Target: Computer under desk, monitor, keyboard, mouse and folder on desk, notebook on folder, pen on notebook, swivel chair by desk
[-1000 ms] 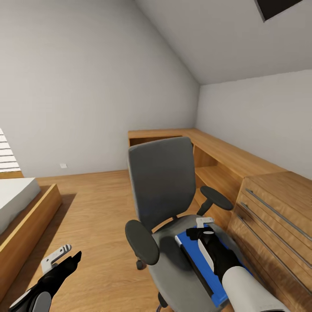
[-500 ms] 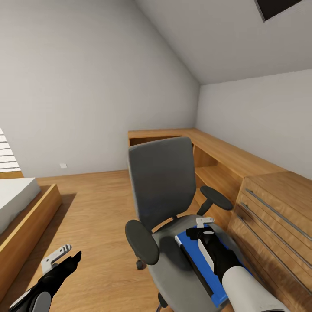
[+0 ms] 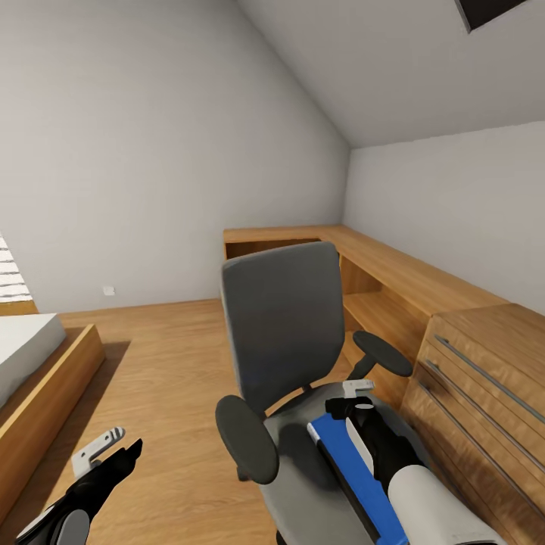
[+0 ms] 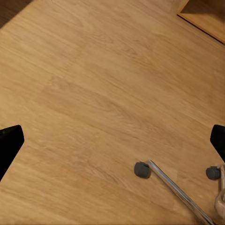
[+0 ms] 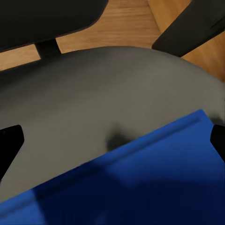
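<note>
Head view: folder (image 3: 354,475) lies flat on the seat of the swivel chair (image 3: 303,356), so the folder step is not done; right gripper (image 3: 356,396) sits over the folder's far end, arm covering much of it, and from here I can't tell jaw opening or contact. Left gripper (image 3: 106,448) hangs low over the floor (image 3: 174,356), nothing in it. Desk, monitor, keyboard etc. not seen from here, so status of those steps unknown; my read is the task is early, w/ most of it left. Room: pale grey sloped walls, skylight corner (image 3: 496,10), light wood built-in shelf (image 3: 378,272) along the far wall, chest w/ long steel handles (image 3: 484,378) just beside the chair, bed frame (image 3: 45,378) opposite. Left wrist view: jaws spread wide, holding nothing, bare wood floor below, chrome chair leg (image 4: 176,190) w/ castor (image 4: 140,169) (chair base near this arm). Right wrist view: jaws wide apart, gripping nothing; blue folder close under them on grey seat (image 5: 93,93), armrest (image 5: 192,28) beyond. Surface is soft upholstery; flat folder likely hard to get a finger under.
</note>
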Controlling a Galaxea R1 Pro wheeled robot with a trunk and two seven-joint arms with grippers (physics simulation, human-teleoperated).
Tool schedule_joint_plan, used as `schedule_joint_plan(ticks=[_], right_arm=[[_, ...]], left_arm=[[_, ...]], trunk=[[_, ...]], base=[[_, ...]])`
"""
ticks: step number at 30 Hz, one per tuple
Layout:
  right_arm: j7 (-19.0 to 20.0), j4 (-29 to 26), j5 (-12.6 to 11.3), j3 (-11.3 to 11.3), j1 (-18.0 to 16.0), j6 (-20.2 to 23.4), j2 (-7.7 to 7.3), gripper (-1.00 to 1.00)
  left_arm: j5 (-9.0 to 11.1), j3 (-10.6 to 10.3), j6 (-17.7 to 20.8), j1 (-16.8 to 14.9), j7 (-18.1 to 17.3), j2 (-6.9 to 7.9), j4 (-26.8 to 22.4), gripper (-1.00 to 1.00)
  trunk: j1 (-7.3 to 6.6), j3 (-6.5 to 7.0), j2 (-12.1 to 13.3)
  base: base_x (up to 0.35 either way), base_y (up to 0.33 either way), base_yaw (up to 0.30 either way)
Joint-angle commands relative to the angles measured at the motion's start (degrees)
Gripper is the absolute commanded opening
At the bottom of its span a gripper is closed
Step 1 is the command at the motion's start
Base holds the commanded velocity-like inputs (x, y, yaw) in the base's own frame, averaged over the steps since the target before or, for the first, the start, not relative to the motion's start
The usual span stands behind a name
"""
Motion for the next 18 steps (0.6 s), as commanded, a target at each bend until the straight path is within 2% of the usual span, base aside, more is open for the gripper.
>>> schedule_joint_plan(ticks=[1,8,18], right_arm=[[-0.26,-0.09,0.22,0.22,-0.02,0.43,-0.02,1.0],[-0.26,-0.09,0.22,0.24,-0.02,0.48,-0.02,1.0],[-0.26,-0.09,0.22,0.26,-0.02,0.52,-0.02,1.0]], left_arm=[[0.62,0.05,0.26,-0.04,0.41,-0.03,-0.08,1.0],[0.64,0.18,0.37,-0.04,0.5,0.04,-0.08,1.0],[0.68,0.22,0.37,-0.04,0.51,-0.03,-0.08,1.0]], trunk=[[-0.01,-0.06,-0.03],[-0.01,-0.06,-0.03],[2.19,-1.85,-4.04]], base=[[0.017,0.0,0.0],[0.003,0.0,0.0],[0.0,0.0,0.0]])
